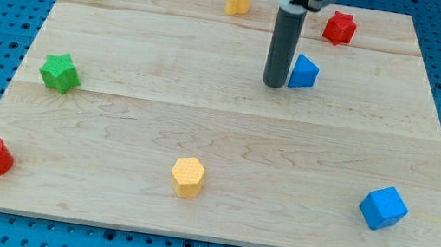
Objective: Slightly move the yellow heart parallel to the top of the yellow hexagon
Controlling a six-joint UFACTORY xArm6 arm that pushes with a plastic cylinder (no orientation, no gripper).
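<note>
The camera view shows the wooden table (228,133) with small blocks spread on it. My tip (273,85) stands in the upper middle of the frame, just left of the blue block (304,71), very near it or maybe touching; I cannot tell which. There are no jaws on this arm, only the rod, so nothing is open, closed or held. The yellow heart (238,0) lies at the top edge of the table, up and to the left of my tip and apart from it. The yellow hexagon (188,176) lies in the lower middle of the frame, well apart from the heart. I judge the heart is light, stiff and slides easily on smooth wood, so a short soft push against the middle of one flat side should move it without turning it. A push off centre could spin it.
</note>
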